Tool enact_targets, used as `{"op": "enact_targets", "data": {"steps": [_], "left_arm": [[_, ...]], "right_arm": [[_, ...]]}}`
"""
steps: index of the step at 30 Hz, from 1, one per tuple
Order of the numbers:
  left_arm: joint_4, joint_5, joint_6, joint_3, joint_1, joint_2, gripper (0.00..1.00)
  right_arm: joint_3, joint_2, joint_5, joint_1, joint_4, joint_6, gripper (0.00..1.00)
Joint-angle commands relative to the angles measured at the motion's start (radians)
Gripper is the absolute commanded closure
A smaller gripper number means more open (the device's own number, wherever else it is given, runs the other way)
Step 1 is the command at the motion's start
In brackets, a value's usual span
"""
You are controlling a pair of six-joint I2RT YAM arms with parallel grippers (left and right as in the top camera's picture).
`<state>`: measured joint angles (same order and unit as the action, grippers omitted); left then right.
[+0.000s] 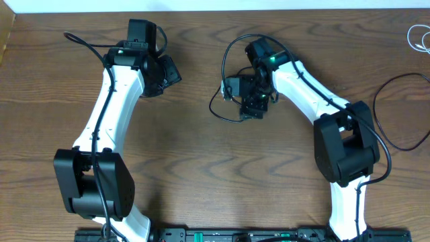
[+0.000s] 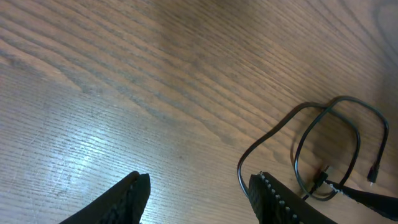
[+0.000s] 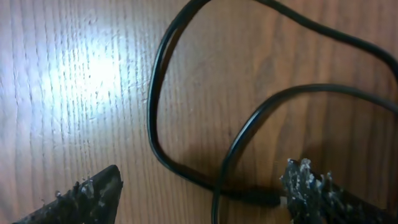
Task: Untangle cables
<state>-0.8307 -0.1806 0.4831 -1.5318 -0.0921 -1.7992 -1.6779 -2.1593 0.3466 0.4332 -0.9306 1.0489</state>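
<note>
The black cable (image 3: pixel 151 106) lies just past the middle of the table (image 1: pixel 201 154), toward one o'clock from its centre in the overhead view, curled loosely around my right jaws. Through my right wrist camera it runs down from twelve o'clock, bends round at nine, and ends near five o'clock in a thicker tip that I take for a plug. A second strand sweeps in from three o'clock and crosses it near six. The white cable (image 1: pixel 412 37) sits in small loops in the far two o'clock corner, partly cut by the frame edge.

I judge the two cables to be parted, since they lie well apart. What is left is the black one's own loop and crossing, to be drawn out straight.

My right jaws stand wide open astride that crossing, gripping nothing. My left jaws are about half open and empty over bare wood, the black loops off at three o'clock.

The black cable looks thin, smooth, matte and limp. The table is brown wood with long wavy grain and a soft glare. My pads (image 3: pixel 308 183) are dark and rough.
</note>
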Motion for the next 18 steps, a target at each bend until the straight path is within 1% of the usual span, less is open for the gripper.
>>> {"op": "enact_targets", "data": {"steps": [1, 9, 16, 18], "left_arm": [[-0.006, 0.01, 0.009, 0.006, 0.003, -0.011, 0.44], [-0.006, 0.01, 0.009, 0.006, 0.003, -0.011, 0.44], [-0.007, 0.01, 0.009, 0.006, 0.003, -0.011, 0.44], [-0.01, 0.01, 0.009, 0.006, 0.003, -0.011, 0.44]], "right_arm": [[0.005, -0.036, 0.0, 0.006, -0.027, 0.048, 0.21], [0.005, -0.08, -0.004, 0.005, -0.077, 0.047, 0.23], [0.006, -0.094, -0.018, 0.0, -0.118, 0.044, 0.28], [0.006, -0.097, -0.055, -0.005, -0.129, 0.004, 0.3]]}}
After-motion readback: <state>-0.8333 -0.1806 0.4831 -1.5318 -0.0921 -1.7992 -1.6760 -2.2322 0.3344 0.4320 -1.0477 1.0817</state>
